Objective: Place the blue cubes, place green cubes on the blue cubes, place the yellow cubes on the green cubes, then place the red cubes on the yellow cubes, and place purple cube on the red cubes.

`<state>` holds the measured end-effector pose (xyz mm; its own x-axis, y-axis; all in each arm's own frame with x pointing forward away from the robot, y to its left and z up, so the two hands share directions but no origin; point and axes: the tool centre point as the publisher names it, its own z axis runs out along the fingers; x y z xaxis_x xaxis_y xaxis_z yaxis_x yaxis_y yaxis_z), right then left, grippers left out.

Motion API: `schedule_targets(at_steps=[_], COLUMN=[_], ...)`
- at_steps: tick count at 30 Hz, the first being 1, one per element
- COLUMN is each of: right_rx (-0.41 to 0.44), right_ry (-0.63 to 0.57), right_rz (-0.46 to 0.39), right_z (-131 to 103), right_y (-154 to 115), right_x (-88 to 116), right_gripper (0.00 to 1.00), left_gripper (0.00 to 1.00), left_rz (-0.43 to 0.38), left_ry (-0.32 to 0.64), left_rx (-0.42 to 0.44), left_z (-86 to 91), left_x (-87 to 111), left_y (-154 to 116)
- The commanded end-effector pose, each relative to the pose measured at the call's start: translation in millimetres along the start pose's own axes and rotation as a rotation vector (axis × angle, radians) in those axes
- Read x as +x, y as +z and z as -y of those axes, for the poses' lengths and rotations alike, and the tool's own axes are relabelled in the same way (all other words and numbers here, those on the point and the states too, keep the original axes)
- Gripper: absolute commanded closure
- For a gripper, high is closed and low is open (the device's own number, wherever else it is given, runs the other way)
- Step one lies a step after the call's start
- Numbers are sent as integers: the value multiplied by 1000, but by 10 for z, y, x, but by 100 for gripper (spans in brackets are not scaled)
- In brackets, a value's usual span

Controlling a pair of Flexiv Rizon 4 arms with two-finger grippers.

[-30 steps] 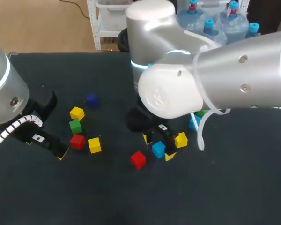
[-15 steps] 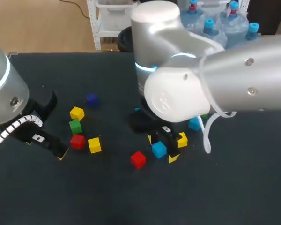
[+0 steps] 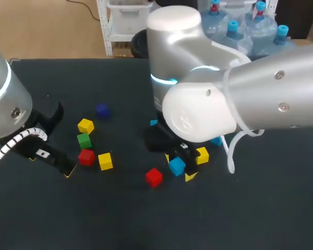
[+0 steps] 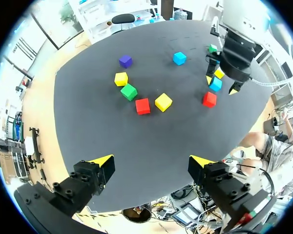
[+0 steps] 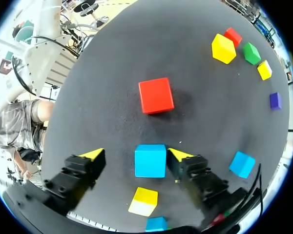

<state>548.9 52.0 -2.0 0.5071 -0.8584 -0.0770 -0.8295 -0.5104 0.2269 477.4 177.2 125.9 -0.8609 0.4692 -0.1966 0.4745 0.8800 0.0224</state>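
Right gripper (image 5: 136, 155) is straddling one blue cube (image 5: 150, 161) on the table (image 3: 120, 219), fingers apart, not yet pinching. The cube is looking light, rigid and unbreakable, so squeezing opposite flat faces suits. Left gripper (image 4: 151, 162) is hanging spread and empty. Counting three blue cubes, two green cubes (image 4: 129, 91), three yellow cubes (image 4: 163, 102), two red cubes (image 4: 142, 106), one purple cube (image 4: 125, 61).

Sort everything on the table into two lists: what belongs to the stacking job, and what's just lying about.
Belongs to the job:
blue cubes, green cubes, yellow cubes, red cubes, purple cube; none stacked yet.

Just lying about:
none that I can see; every loose item is a cube in a task colour.
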Motion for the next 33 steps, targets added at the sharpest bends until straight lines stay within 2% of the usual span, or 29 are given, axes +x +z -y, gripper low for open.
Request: schedule_targets(at_steps=[1, 2, 6, 14, 18, 26, 29, 33], right_rx=[-5, -4, -3, -8, 5, 56, 79, 90], right_ry=[2, 2, 4, -1, 53, 194, 192, 210], right_rz=[3, 4, 6, 1, -8, -7, 0, -30], right_z=[13, 10, 7, 28, 44, 120, 164, 222], right_y=[16, 19, 20, 17, -33, -378, -521, -662], right_x=[3, 7, 15, -14, -7, 154, 216, 275], right_gripper=[85, 85, 100, 100, 100, 100, 100, 100], left_gripper=[0, 0, 0, 0, 0, 0, 0, 0], left_rz=[0, 0, 0, 0, 0, 0, 0, 0], left_ry=[2, 2, 2, 2, 2, 2, 2, 2], left_rx=[3, 3, 3, 3, 3, 3, 3, 3], left_z=[-8, -8, -8, -8, -8, -8, -8, -8], left_x=[-4, -4, -4, -4, -4, -4, -4, -4], left_y=[6, 6, 6, 6, 6, 6, 6, 6])
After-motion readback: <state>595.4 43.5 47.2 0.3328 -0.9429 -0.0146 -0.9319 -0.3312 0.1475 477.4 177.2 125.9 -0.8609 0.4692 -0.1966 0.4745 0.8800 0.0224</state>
